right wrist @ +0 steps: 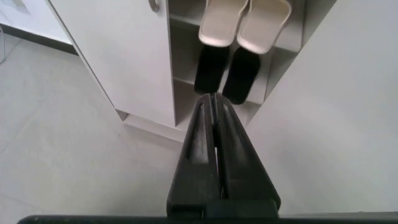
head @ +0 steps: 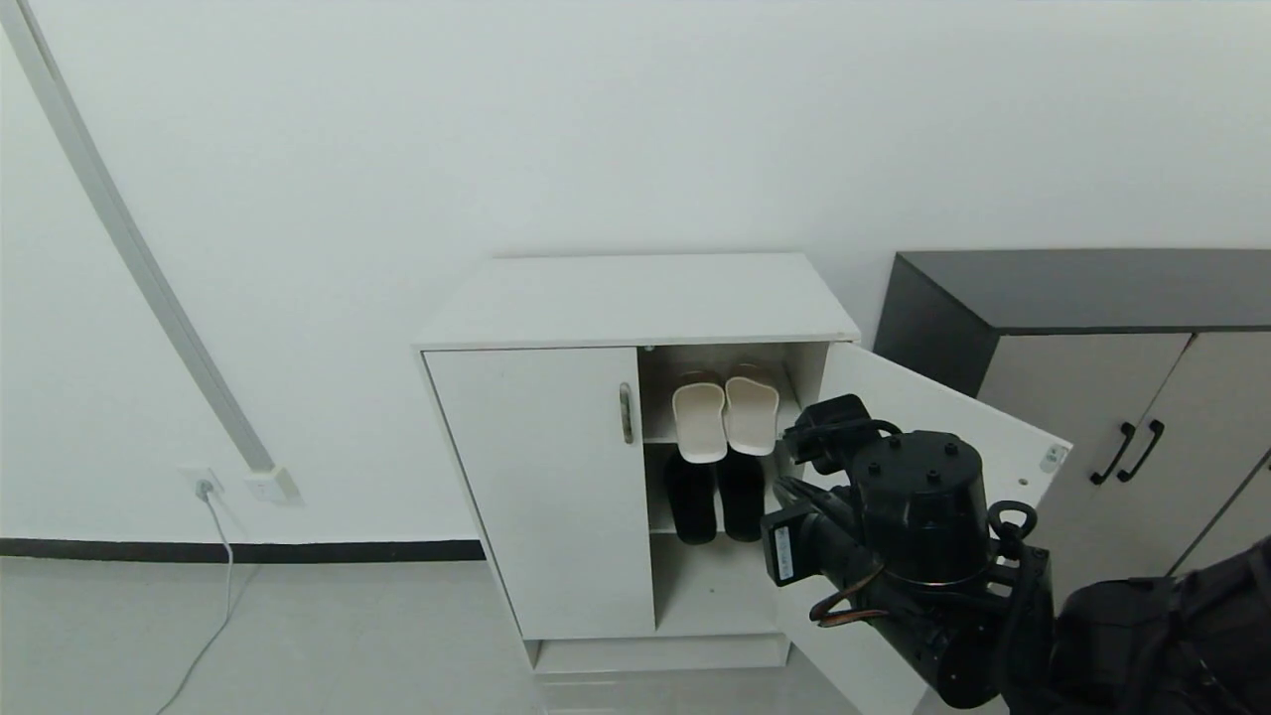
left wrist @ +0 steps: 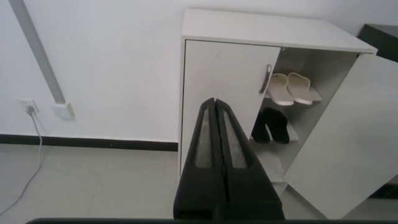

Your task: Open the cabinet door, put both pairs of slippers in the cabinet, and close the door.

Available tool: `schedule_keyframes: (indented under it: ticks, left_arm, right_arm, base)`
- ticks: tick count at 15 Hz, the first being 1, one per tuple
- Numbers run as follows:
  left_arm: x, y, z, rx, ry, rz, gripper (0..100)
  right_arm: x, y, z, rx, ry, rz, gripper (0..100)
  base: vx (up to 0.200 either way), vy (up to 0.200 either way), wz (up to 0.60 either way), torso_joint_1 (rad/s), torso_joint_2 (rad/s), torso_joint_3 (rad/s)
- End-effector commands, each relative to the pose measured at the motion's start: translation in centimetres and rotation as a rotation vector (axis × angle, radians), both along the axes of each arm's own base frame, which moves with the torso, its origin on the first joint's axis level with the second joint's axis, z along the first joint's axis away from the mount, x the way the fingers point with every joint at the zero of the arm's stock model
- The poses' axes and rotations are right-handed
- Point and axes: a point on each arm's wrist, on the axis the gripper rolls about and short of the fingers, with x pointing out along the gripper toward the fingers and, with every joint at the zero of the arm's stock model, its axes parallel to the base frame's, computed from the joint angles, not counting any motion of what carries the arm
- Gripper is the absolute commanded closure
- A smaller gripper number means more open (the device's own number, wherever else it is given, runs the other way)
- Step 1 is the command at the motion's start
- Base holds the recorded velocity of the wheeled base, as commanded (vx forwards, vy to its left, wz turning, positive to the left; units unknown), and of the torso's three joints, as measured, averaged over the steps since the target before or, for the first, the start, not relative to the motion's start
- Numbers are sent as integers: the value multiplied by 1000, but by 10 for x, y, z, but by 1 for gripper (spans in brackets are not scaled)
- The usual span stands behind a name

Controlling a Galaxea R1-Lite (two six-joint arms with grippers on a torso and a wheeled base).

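Observation:
The white cabinet [head: 635,298] stands against the wall, its left door [head: 546,487] closed and its right door [head: 933,417] swung open. A pair of white slippers [head: 725,417] lies on the upper shelf. A pair of black slippers [head: 715,497] sits on the shelf below. My right gripper [right wrist: 214,96] is shut and holds nothing; it hangs in front of the opening, beside the inner face of the open door [right wrist: 336,124]. My left gripper [left wrist: 214,101] is shut and holds nothing, held back from the closed door [left wrist: 224,93].
A dark grey cabinet [head: 1092,298] with black handles stands right behind the open door. A wall socket with a cable [head: 204,487] and a slanted conduit are on the left. Open floor [head: 298,636] lies left of the white cabinet.

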Motion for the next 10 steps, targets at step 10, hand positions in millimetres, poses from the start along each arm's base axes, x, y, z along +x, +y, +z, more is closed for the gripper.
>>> schedule_keyframes:
  ticks: [10]
  left_arm:
    - [0,0,0,2,0,-2,100]
  right_arm:
    - [0,-3,-5,-15,12,-6,100]
  base:
    - [0,0,0,241,-549,-308]
